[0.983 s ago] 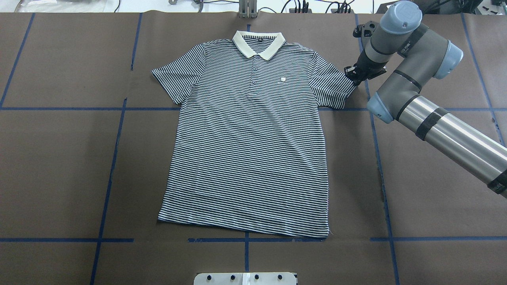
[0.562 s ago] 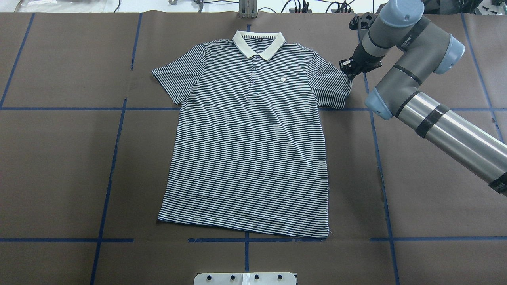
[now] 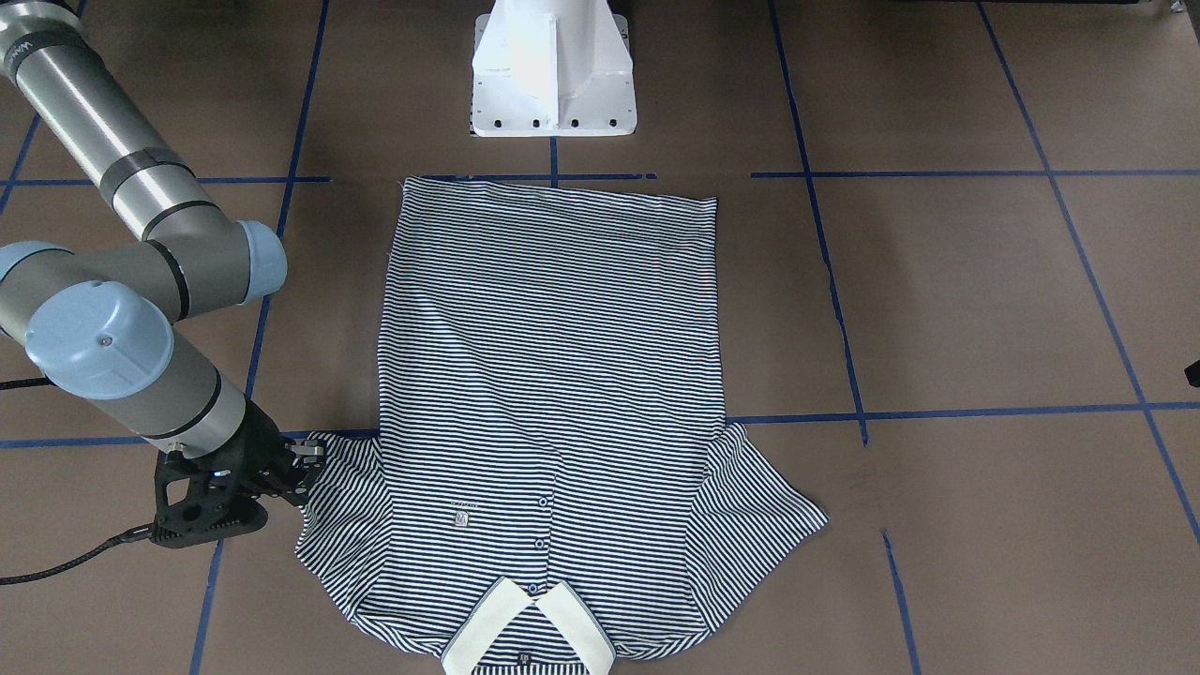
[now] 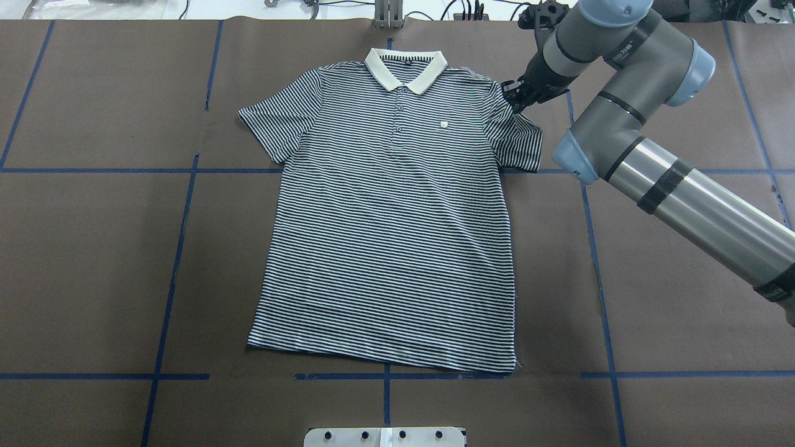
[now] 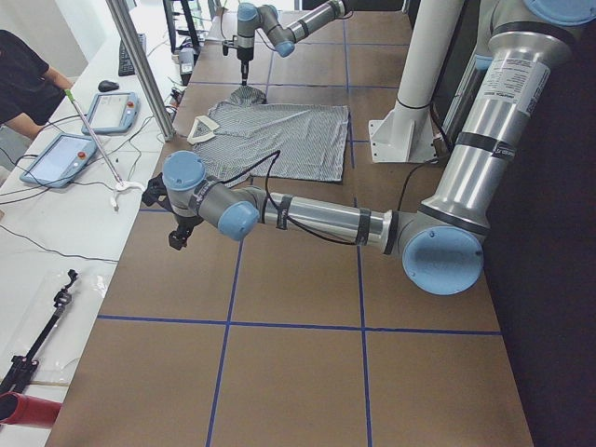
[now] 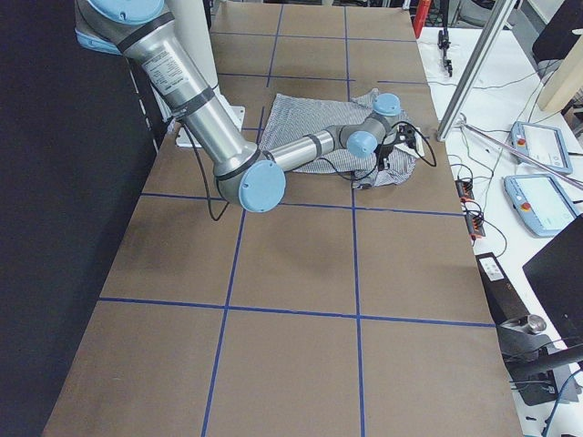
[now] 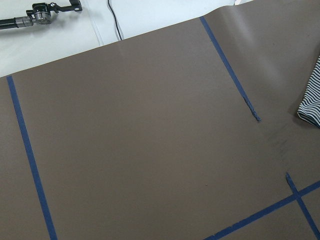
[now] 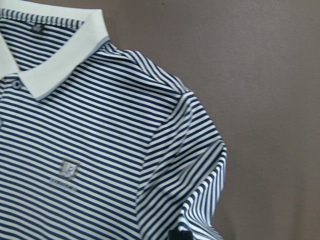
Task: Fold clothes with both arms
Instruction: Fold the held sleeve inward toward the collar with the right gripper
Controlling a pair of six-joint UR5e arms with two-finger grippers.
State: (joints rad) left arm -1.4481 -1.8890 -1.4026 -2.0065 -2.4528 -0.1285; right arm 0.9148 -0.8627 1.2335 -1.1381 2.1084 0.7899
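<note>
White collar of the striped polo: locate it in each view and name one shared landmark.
Front-facing: bottom centre, white collar.
Overhead: top centre.
Exterior left: upper left.
Exterior right: cannot tell; the right arm covers that end of the polo shirt.
Left wrist: not in it.
Right wrist: top left.
Landmark: the chest logo beside it, in front-facing, overhead and right wrist.

The polo shirt (image 4: pixel 391 217) carries thin dark-navy and white stripes, with a plain white collar (image 4: pixel 405 71). The table cover (image 4: pixel 93 248) is dull brown, crossed by blue tape lines (image 4: pixel 74 376). The right arm (image 4: pixel 683 192) is grey and silver with light-blue joint caps.
</note>
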